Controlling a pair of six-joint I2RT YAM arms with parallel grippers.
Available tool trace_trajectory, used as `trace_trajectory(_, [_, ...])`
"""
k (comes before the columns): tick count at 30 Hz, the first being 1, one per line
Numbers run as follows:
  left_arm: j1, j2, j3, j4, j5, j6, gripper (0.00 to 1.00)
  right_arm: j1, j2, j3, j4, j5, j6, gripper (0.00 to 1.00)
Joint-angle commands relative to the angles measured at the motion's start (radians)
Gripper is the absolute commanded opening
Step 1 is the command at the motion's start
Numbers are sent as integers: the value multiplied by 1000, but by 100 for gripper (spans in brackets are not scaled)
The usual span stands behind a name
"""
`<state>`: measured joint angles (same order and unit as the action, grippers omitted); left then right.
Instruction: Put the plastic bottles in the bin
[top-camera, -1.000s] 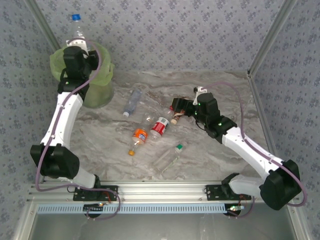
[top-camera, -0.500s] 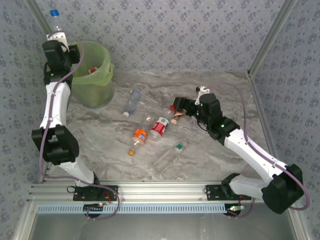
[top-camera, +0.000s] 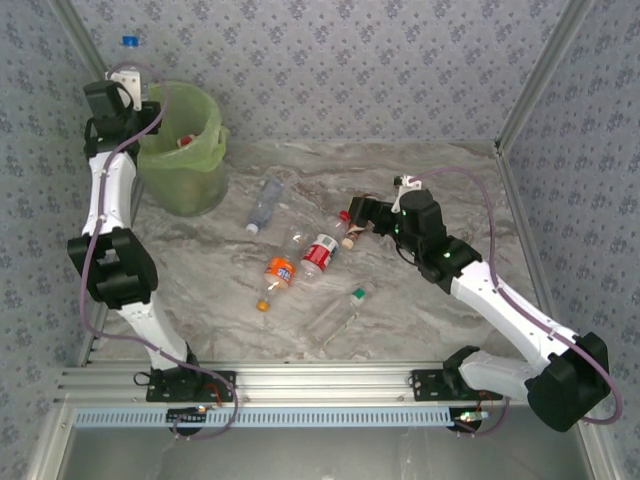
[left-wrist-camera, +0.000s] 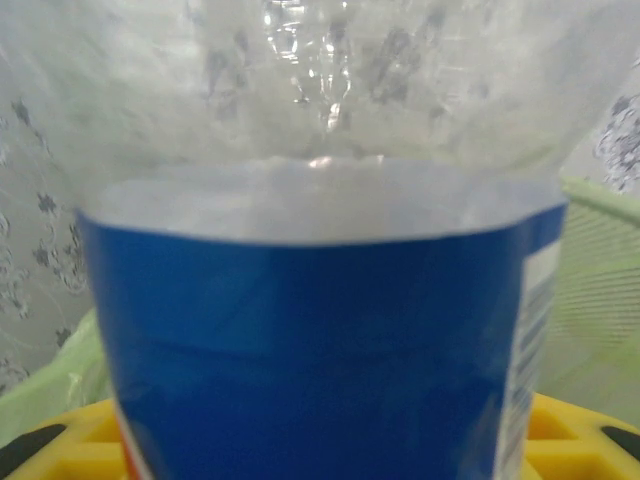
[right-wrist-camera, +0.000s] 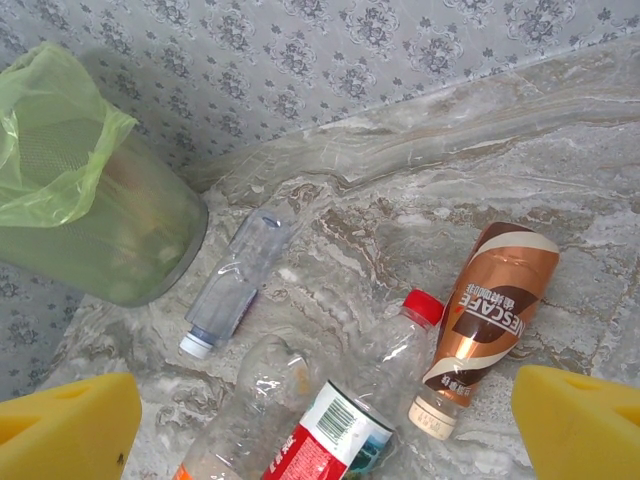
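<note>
While left arm (top-camera: 105, 190) is raised: left gripper (top-camera: 126, 74) clasps blue-label bottle (left-wrist-camera: 310, 350), cap up, by bin (top-camera: 205, 150) rim.
Right gripper (right-wrist-camera: 325, 425): released, spread wide, over brown bottle (right-wrist-camera: 495, 310).
Table (top-camera: 420, 300): five bottles (top-camera: 265, 205) lie loose, all outside bin.

Grey-veined marble tabletop (top-camera: 220, 285) (patterned walls (top-camera: 350, 60) around)

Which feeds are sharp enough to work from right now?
Left wrist: the blue-labelled bottle is too close, soft and out of focus. Right wrist: crisp, the label on the brown Nescafe bottle reads clearly. Top external: evenly lit, sharp, only faint shadows on the marble table.
</note>
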<state>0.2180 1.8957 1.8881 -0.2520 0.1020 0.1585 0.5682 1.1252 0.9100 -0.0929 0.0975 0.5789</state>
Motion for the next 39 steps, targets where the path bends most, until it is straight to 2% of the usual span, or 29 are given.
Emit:
trace_trajectory(1, [19, 19, 21, -31, 32, -8, 53, 7, -24, -10, -26, 33, 7, 97])
trace_trajectory(8, [19, 12, 22, -73, 35, -4, 63, 6, -21, -6, -36, 49, 7, 97])
trace_trajectory(20, [17, -17, 57, -128, 58, -87, 79, 7, -2, 3, -30, 41, 8, 97])
trace_trajectory(32, [0, -110, 56, -113, 81, -360, 99, 8, 5, 2, -46, 71, 17, 99])
trace_trajectory(35, [-30, -150, 47, -116, 73, -389, 99, 8, 5, -6, -45, 91, 24, 99])
trace_trajectory(39, [-94, -225, 3, -115, -11, -438, 99, 6, 7, -22, -25, 96, 29, 99])
